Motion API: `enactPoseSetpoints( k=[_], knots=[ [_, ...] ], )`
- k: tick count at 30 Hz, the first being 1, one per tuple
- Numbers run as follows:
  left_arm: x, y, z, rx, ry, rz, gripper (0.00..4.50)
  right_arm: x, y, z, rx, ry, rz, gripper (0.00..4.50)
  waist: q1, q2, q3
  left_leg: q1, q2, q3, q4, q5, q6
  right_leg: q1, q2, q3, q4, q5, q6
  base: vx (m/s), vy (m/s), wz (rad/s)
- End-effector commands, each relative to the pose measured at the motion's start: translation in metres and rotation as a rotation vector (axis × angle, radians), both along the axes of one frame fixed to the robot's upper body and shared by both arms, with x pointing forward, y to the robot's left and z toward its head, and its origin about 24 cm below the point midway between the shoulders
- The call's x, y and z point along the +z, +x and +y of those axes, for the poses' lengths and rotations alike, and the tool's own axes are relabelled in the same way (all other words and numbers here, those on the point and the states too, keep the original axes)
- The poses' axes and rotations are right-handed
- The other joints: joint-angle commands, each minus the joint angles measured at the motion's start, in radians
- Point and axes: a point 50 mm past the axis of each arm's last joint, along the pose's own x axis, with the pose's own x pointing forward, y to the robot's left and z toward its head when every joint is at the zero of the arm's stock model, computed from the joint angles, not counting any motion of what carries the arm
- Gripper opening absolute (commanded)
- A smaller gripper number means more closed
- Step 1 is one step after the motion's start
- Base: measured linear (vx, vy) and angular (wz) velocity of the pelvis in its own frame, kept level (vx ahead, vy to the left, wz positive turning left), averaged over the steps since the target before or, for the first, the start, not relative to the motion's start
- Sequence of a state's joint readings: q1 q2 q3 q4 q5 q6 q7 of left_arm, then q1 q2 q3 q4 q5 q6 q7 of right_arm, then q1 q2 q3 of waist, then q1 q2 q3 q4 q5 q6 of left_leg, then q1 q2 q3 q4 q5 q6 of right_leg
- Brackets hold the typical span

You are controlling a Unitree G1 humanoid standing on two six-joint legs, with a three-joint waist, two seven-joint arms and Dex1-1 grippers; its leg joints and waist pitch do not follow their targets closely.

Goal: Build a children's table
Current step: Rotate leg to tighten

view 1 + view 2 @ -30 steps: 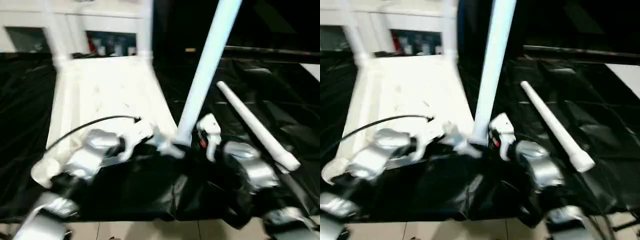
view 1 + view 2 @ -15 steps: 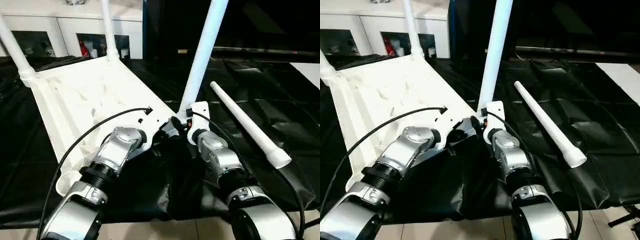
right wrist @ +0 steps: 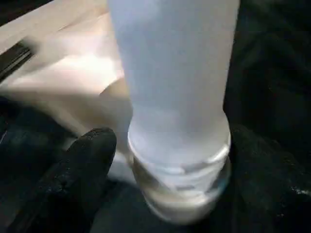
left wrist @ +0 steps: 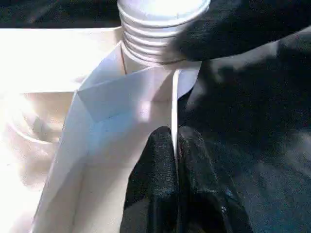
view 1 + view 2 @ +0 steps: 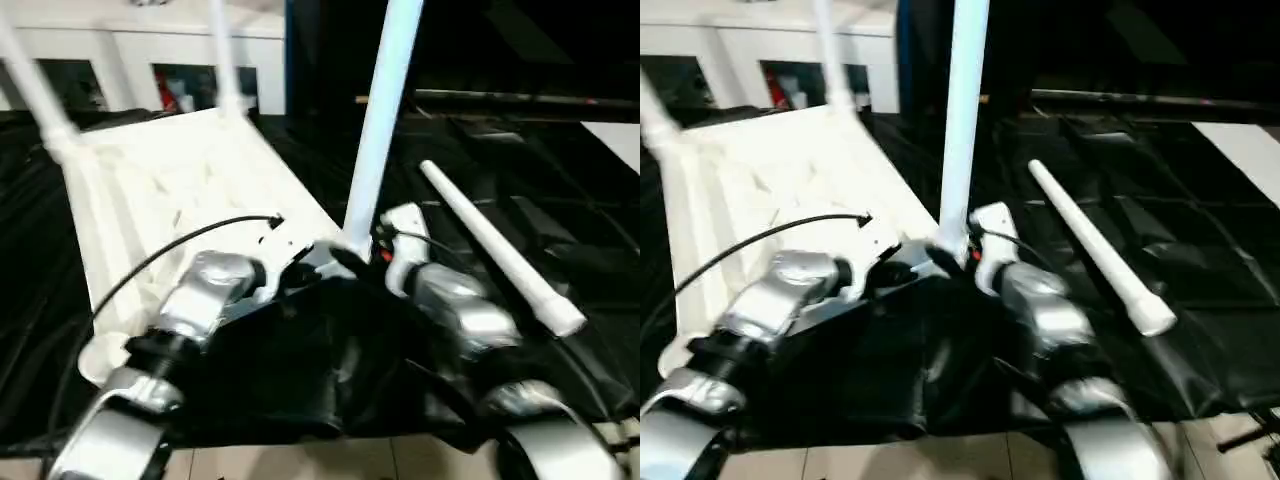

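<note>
1. The left gripper (image 4: 174,160) is pinched tight on the thin side wall of the top (image 5: 180,190), close to its near corner; one black finger (image 4: 155,174) lies inside the rim and the other outside.
2. The right gripper (image 3: 160,160) stands spread around the base of the upright leg (image 5: 378,120). One finger (image 3: 82,165) shows just beside the leg's ribbed collar with a gap between them; the frames do not show whether the other finger touches.
3. That leg rises steeply from the near corner socket, by both grippers, and runs out of the head views at the upper edge.
4. The top lies ribbed side up on the black sheet (image 5: 560,220), stretching away from the robot on its left side.
5. Two more legs stand at the far corners: the far-left leg (image 5: 35,85) and the far-right leg (image 5: 222,60).
6. A loose leg (image 5: 495,245) lies flat on the sheet to the right of the right forearm, apart from the top, its ribbed end nearer the robot.
7. A white cabinet (image 5: 130,55) stands beyond the top.
</note>
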State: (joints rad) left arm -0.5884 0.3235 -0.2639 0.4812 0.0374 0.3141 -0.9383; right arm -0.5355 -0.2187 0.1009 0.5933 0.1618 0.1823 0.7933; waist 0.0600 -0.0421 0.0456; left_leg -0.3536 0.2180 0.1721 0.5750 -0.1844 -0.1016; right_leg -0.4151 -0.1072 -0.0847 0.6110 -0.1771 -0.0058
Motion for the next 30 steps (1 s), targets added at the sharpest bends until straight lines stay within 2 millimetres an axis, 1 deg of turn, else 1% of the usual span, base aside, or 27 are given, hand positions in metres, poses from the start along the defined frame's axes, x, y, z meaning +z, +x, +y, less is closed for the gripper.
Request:
enactPoseSetpoints(
  k=[1,2,3,4,5,6,7,8,10,13,14,16,17,18,20,23,24,26,30],
  knots=[
    [0.012,-0.007,-0.006,-0.131,-0.108,-0.021,0.0,-0.001,-0.007,0.001,0.108,-0.013,0.024,3.88,0.004,-0.003,-0.062,-0.008,0.006,0.012,-0.058,-0.133,0.08,0.066,-0.026,0.042,-0.06,-0.125,-0.215,0.0,0.0,0.0],
    [0.012,-0.008,-0.006,-0.144,-0.112,-0.019,0.0,-0.001,-0.008,0.0,0.112,-0.015,0.025,3.88,0.003,-0.002,-0.063,-0.005,0.007,0.012,-0.058,-0.147,0.072,0.064,-0.029,0.042,-0.062,-0.142,-0.218,0.0,0.0,0.0],
    [0.013,-0.009,-0.005,-0.154,-0.114,-0.018,0.0,0.0,-0.008,0.0,0.115,-0.016,0.026,3.88,0.003,-0.003,-0.063,-0.005,0.007,0.013,-0.058,-0.15,0.068,0.062,-0.029,0.043,-0.062,-0.147,-0.22,0.0,0.0,0.0],
    [0.014,-0.011,-0.005,-0.172,-0.124,-0.005,0.0,0.0,-0.008,-0.002,0.119,-0.025,0.021,3.88,0.003,0.0,-0.061,-0.005,0.006,0.013,-0.059,-0.16,0.058,0.061,-0.028,0.043,-0.064,-0.165,-0.221,0.0,0.0,0.0],
    [0.016,-0.017,-0.005,-0.217,-0.133,0.014,0.0,0.002,-0.007,-0.003,0.133,-0.039,0.012,3.88,0.003,0.001,-0.062,-0.004,0.008,0.012,-0.059,-0.167,0.05,0.062,-0.029,0.043,-0.063,-0.176,-0.22,0.0,0.0,0.0],
    [0.016,-0.017,-0.005,-0.217,-0.133,0.014,0.0,0.002,-0.007,-0.003,0.133,-0.039,0.012,3.88,0.005,0.001,-0.062,-0.002,0.009,0.012,-0.059,-0.163,0.047,0.061,-0.03,0.043,-0.062,-0.171,-0.222,0.0,0.0,0.0],
    [0.016,-0.02,-0.004,-0.245,-0.13,0.025,0.0,0.003,-0.008,-0.004,0.145,-0.047,0.007,3.88,0.005,0.004,-0.061,-0.001,0.009,0.013,-0.059,-0.156,0.048,0.059,-0.028,0.044,-0.062,-0.16,-0.224,0.0,0.0,0.0],
    [0.016,-0.02,-0.004,-0.251,-0.128,0.028,0.0,0.003,-0.008,-0.003,0.156,-0.055,0.002,3.88,0.007,0.004,-0.063,0.0,0.009,0.014,-0.057,-0.142,0.05,0.06,-0.027,0.045,-0.058,-0.129,-0.232,0.0,0.0,0.0],
    [0.016,-0.021,-0.003,-0.261,-0.127,0.031,0.0,0.005,-0.009,-0.003,0.173,-0.063,0.003,3.88,0.009,0.003,-0.063,-0.001,0.007,0.014,-0.057,-0.13,0.052,0.062,-0.025,0.044,-0.054,-0.103,-0.236,0.0,0.0,0.0],
    [0.016,-0.023,-0.003,-0.274,-0.134,0.038,0.0,0.007,-0.011,-0.002,0.197,-0.045,-0.005,3.88,0.013,0.002,-0.063,-0.001,0.007,0.014,-0.056,-0.131,0.053,0.064,-0.026,0.045,-0.054,-0.1,-0.234,0.0,0.0,0.0],
    [0.016,-0.023,-0.003,-0.272,-0.134,0.038,0.0,0.007,-0.011,-0.001,0.204,-0.044,-0.008,3.88,0.013,-0.001,-0.063,-0.002,0.006,0.014,-0.057,-0.136,0.052,0.064,-0.026,0.044,-0.055,-0.111,-0.231,0.0,0.0,0.0],
    [0.016,-0.023,-0.003,-0.269,-0.132,0.038,0.0,0.007,-0.011,-0.001,0.208,-0.042,-0.006,3.88,0.016,0.0,-0.063,-0.001,0.007,0.014,-0.057,-0.136,0.05,0.063,-0.026,0.044,-0.055,-0.121,-0.228,0.0,0.0,0.0],
    [0.015,-0.023,-0.003,-0.264,-0.129,0.038,0.0,0.006,-0.011,0.0,0.21,-0.042,-0.005,3.62,0.018,-0.001,-0.063,-0.001,0.007,0.014,-0.057,-0.133,0.049,0.062,-0.027,0.045,-0.055,-0.121,-0.227,0.0,0.0,0.0],
    [0.015,-0.023,-0.002,-0.262,-0.128,0.038,0.0,0.006,-0.011,0.0,0.209,-0.041,-0.005,3.62,0.019,0.0,-0.064,0.0,0.007,0.014,-0.056,-0.13,0.047,0.063,-0.027,0.045,-0.054,-0.117,-0.227,0.0,0.0,0.0],
    [0.015,-0.023,-0.002,-0.261,-0.126,0.038,0.0,0.006,-0.01,-0.001,0.204,-0.02,0.002,3.42,0.02,-0.002,-0.063,0.0,0.007,0.014,-0.056,-0.129,0.048,0.063,-0.027,0.044,-0.054,-0.114,-0.227,0.0,0.0,0.0],
    [0.015,-0.022,-0.001,-0.258,-0.122,0.039,0.0,0.007,-0.011,-0.001,0.205,-0.012,0.007,3.08,0.02,0.0,-0.064,-0.001,0.006,0.014,-0.056,-0.125,0.048,0.063,-0.026,0.044,-0.053,-0.109,-0.227,0.0,0.0,0.0],
    [0.015,-0.023,-0.001,-0.258,-0.121,0.041,0.0,0.006,-0.011,-0.001,0.206,-0.015,0.009,3.08,0.021,-0.002,-0.064,-0.001,0.006,0.014,-0.055,-0.121,0.048,0.064,-0.026,0.044,-0.052,-0.106,-0.226,0.0,0.0,0.0],
    [0.015,-0.023,0.0,-0.259,-0.12,0.043,0.0,0.005,-0.011,-0.001,0.206,-0.016,0.01,2.92,0.021,-0.002,-0.065,-0.002,0.006,0.014,-0.055,-0.111,0.051,0.064,-0.026,0.044,-0.05,-0.096,-0.227,0.0,0.0,0.0],
    [0.013,-0.023,0.0,-0.256,-0.117,0.046,0.0,0.002,-0.012,-0.001,0.198,-0.017,0.015,2.83,0.022,-0.002,-0.065,-0.002,0.006,0.014,-0.054,-0.111,0.051,0.064,-0.027,0.045,-0.051,-0.098,-0.228,0.0,0.0,0.0]
  ],
)
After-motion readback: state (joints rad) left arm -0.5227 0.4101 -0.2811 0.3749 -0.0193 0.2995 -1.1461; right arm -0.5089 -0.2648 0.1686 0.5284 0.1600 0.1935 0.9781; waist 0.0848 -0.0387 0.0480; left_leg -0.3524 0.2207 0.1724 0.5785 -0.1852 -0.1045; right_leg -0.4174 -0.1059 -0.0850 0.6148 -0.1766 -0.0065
